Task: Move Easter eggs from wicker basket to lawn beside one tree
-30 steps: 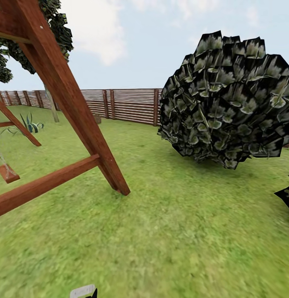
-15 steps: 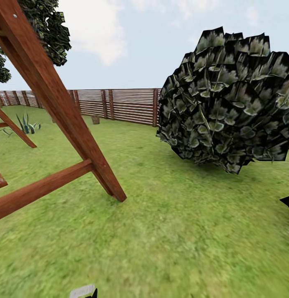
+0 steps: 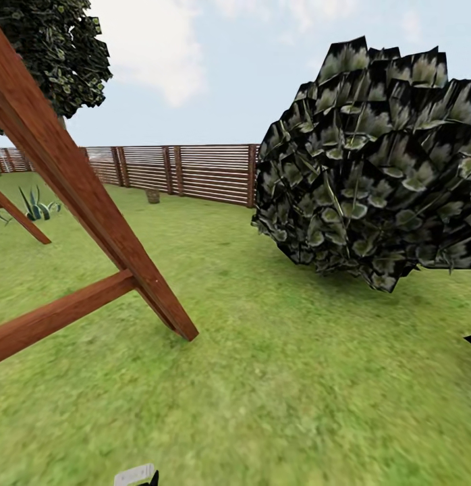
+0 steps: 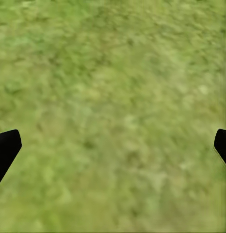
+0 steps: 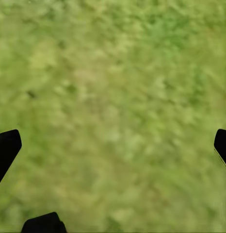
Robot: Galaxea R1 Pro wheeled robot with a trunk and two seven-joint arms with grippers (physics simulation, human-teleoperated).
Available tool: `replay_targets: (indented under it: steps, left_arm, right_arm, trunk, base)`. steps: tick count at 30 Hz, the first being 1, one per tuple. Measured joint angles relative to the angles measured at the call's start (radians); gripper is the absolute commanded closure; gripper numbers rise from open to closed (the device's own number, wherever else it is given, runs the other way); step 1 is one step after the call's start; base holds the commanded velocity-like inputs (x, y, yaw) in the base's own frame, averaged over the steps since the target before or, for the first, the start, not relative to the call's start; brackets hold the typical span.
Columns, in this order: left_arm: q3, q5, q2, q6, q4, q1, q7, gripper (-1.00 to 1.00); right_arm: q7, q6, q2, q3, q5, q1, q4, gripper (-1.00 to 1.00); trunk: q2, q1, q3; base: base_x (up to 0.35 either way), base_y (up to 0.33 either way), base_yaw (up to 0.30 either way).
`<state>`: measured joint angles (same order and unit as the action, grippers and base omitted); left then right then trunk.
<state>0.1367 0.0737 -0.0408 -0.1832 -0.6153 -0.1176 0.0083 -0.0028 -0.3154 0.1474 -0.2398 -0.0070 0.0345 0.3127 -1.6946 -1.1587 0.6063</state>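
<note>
The lawn (image 3: 283, 378) spreads out before me as mottled green grass. Both wrist views look down on bare grass. My left gripper (image 4: 113, 145) is open, its dark fingertips (image 4: 6, 148) far apart with nothing between them. My right gripper (image 5: 113, 145) is open too, with its fingertips (image 5: 6, 145) wide apart over the lawn (image 5: 118, 97). The Easter eggs are out of view. A small brown object (image 3: 152, 196) stands far off near the fence, too small to identify.
A red-brown wooden swing frame (image 3: 94, 202) plants its slanted leg in the grass at left. A big dark-leaved bush (image 3: 370, 162) bulks at right. A slatted wooden fence (image 3: 195, 172) closes the back. A tree's dark crown (image 3: 53, 54) shows at top left.
The whole head picture has shifted: the camera has moved forward, so the swing frame's leg sits lower and further left and the bush looks larger. Nothing on the lawn itself moved.
</note>
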Motion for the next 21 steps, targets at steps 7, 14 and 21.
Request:
replay_targets:
  steps: [7, 14, 21]
  left_arm:
    - [0.000, 0.000, 0.000, 0.000, 0.000, 0.000, 0.000, -1.00]
    - [0.000, 0.000, 0.000, 0.000, 0.000, 0.000, 0.000, -1.00]
    - [0.000, 0.000, 0.000, 0.000, 0.000, 0.000, 0.000, -1.00]
  right_arm:
    - [0.000, 0.000, -0.002, 0.001, 0.000, 0.000, 0.000, -1.00]
    - [0.000, 0.000, -0.003, 0.002, 0.000, 0.000, 0.000, -1.00]
    - [0.000, 0.000, -0.003, 0.001, 0.000, 0.000, 0.001, -1.00]
  trunk:
    - [0.000, 0.000, 0.000]
    - [0.000, 0.000, 0.000]
    - [0.000, 0.000, 0.000]
  base:
    - [0.308, -0.145, 0.000]
    - [0.299, -0.165, 0.068]
    - [0.296, -0.172, 0.140]
